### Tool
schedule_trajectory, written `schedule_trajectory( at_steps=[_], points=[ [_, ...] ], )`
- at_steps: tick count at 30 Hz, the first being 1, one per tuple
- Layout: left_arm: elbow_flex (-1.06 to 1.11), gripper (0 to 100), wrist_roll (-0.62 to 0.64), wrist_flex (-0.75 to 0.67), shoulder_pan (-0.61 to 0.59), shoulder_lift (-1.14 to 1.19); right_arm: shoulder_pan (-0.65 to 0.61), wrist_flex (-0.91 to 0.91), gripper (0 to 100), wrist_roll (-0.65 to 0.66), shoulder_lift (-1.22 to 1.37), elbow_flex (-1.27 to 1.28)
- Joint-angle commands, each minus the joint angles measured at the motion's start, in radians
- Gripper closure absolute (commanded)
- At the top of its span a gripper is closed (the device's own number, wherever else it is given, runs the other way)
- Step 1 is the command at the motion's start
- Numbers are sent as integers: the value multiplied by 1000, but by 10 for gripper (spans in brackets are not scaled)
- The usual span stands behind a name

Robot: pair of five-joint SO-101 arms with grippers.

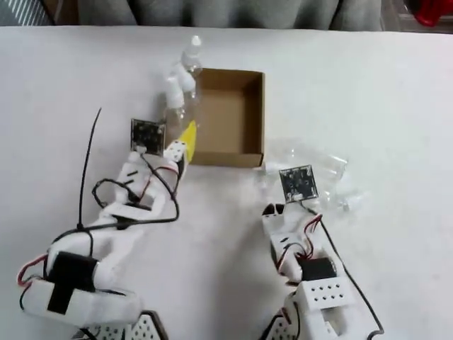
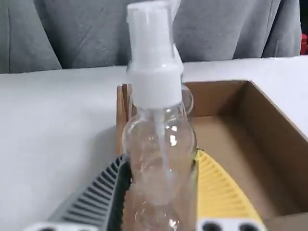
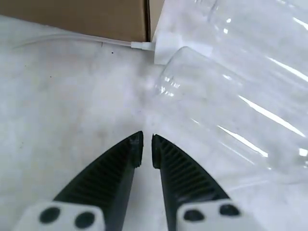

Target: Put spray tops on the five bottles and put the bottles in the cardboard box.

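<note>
Over the left side of the cardboard box, a clear bottle is held by the left jaws, one grey and one yellow, clamped tight on its body. A white spray top is seated on its neck, and in the left wrist view a thin dip tube is seen running down inside the clear body. The bottle is pointed away from the arm, alongside the box's left wall; whether its base is touching the box cannot be told. Beyond the box's far left corner a second bottle is spotted, also capped in white, close behind the held one.

Over at the box's near right corner, a cluster of uncapped bottles is laid on its side on the tabletop. The right jaws are pointed down at the tabletop just off that same corner. They are drawn almost together, with only a thin slit between the black tips, and nothing is gripped. Just ahead of them an open-necked bottle is lying flat. Its closed base is just beside a loose spray top, whose thin white tube is stretched along the foot of the box's wall. No contact is made between the black tips and that bottle.
</note>
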Motion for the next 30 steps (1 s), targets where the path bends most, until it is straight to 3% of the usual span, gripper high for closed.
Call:
schedule_trajectory(
  at_steps=[1, 8, 15, 23, 30],
  points=[
    [-83, 976, -2, -32, -10, 47, 10, -2, 984, 9, -8, 9],
    [-84, 966, -5, -32, -10, 71, 10, -2, 984, 9, -8, 9],
    [-63, 775, 3, -31, -13, 68, 10, -4, 984, 9, -8, 9],
    [-54, 760, 3, -29, -12, 67, 10, -4, 984, 9, -8, 9],
    [-54, 672, 5, -25, -16, 70, 10, -4, 984, 9, -8, 9]
  ],
)
